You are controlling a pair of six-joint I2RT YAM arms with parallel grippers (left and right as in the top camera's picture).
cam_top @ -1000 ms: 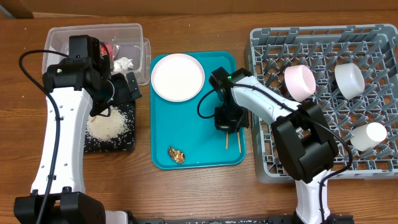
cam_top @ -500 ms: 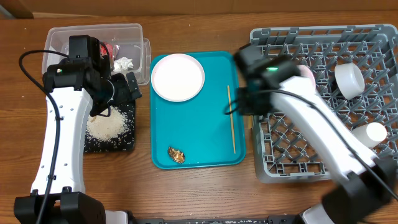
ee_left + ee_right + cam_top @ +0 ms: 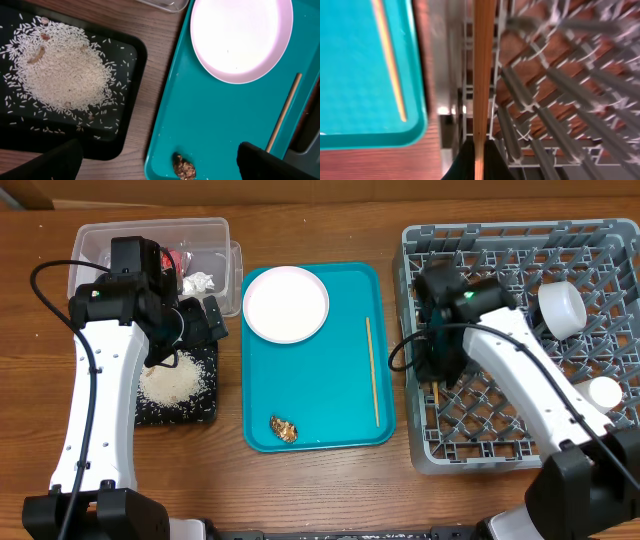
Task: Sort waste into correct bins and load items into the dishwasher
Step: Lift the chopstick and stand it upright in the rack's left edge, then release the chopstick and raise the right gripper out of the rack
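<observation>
My right gripper (image 3: 438, 375) is shut on one wooden chopstick (image 3: 482, 75) and holds it over the left side of the grey dish rack (image 3: 520, 430). A second chopstick (image 3: 372, 370) lies on the teal tray (image 3: 320, 380), with the white plate (image 3: 286, 303) and a brown food scrap (image 3: 284, 428). My left gripper (image 3: 205, 320) is open and empty above the black tray (image 3: 205, 412), which holds rice (image 3: 175, 380). The clear tub (image 3: 110, 238) holds a red wrapper (image 3: 180, 255) and a white tissue (image 3: 198, 281). A white bowl (image 3: 562, 308) and a cup (image 3: 603, 392) sit in the rack.
In the left wrist view, only the scrap (image 3: 183, 167) lies between my open fingers (image 3: 160, 157). Upright pegs (image 3: 555, 100) crowd round the held chopstick. Bare wooden table surrounds everything.
My right gripper has carried one chopstick from the teal tray rightwards to over the rack's left side. The other chopstick stays on the tray. The left arm has not moved.
</observation>
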